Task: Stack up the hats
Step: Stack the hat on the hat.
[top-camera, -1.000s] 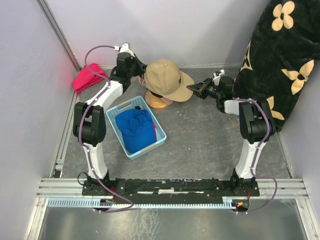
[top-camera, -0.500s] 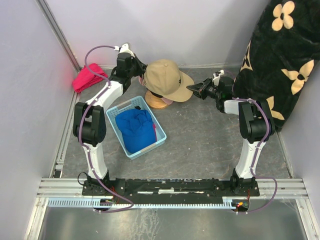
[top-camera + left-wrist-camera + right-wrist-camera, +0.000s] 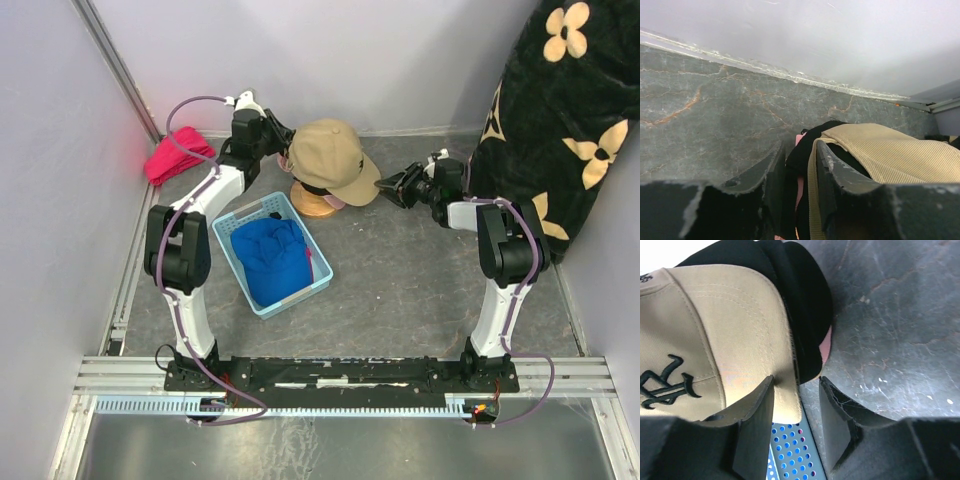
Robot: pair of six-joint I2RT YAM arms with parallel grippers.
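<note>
While tan cap (image 3: 330, 155) tops the wooden stand's (image 3: 313, 207) stack: brim points toward right pincer (image 3: 795, 385).
Right pincer: fingers apart, brim tip between them.
Left pincer (image 3: 797, 150): at cap's rear, grip unclear.

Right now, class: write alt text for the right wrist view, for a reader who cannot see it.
A tan cap with a black stitched logo fills the upper left, and its brim corner reaches between the open fingers of the right gripper. A black cap shows beneath it, over grey table.
</note>
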